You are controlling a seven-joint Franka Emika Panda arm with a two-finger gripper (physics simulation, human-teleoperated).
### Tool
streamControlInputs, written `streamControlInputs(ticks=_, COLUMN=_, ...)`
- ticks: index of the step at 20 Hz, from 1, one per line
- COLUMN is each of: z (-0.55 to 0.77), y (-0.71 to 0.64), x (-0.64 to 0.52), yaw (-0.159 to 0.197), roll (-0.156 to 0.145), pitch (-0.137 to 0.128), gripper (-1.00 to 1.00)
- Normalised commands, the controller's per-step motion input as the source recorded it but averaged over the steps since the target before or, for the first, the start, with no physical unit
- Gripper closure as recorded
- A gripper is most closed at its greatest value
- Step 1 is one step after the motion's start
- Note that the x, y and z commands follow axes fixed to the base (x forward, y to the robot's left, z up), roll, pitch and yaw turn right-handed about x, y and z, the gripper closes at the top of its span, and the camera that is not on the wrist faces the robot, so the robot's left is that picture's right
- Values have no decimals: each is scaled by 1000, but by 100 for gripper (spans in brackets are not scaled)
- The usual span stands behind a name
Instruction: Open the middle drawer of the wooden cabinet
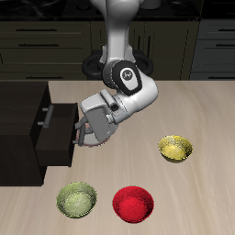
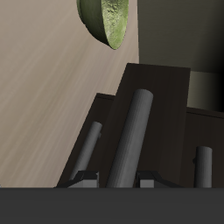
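Note:
The wooden cabinet [image 1: 23,119] stands at the table's edge, very dark brown. Its middle drawer [image 1: 61,127] sticks out from the cabinet's front. My gripper [image 1: 81,139] is at the front of that drawer. In the wrist view the middle drawer's silver bar handle [image 2: 136,122] runs between my two fingers, which close against it on both sides; my gripper [image 2: 122,180] is shut on it. The handles of the drawers above and below show beside it, one [image 2: 87,149] and the other [image 2: 203,163]. A bit of silver handle [image 1: 43,112] shows above the pulled drawer.
Three bowls sit on the table: a green one [image 1: 76,199] and a red one [image 1: 134,203] near the front edge, and a yellow one [image 1: 175,147] farther back. The green bowl also shows in the wrist view [image 2: 109,22]. Dark kitchen cupboards [image 1: 55,46] line the back.

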Motion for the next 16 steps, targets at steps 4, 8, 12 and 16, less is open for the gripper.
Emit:
streamControlInputs(ticks=4, z=-37, y=348, x=99, yaw=-30, roll=54, pitch=22, gripper=100)
streamControlInputs(ticks=8, z=-146, y=639, x=253, yaw=-39, roll=90, pitch=66, gripper=100)
streamControlInputs(ticks=12, z=21, y=515, x=138, yaw=-32, roll=90, pitch=26, gripper=100)
streamControlInputs(ticks=16, z=-21, y=674, x=158, yaw=-22, roll=92, pitch=27, gripper=100)
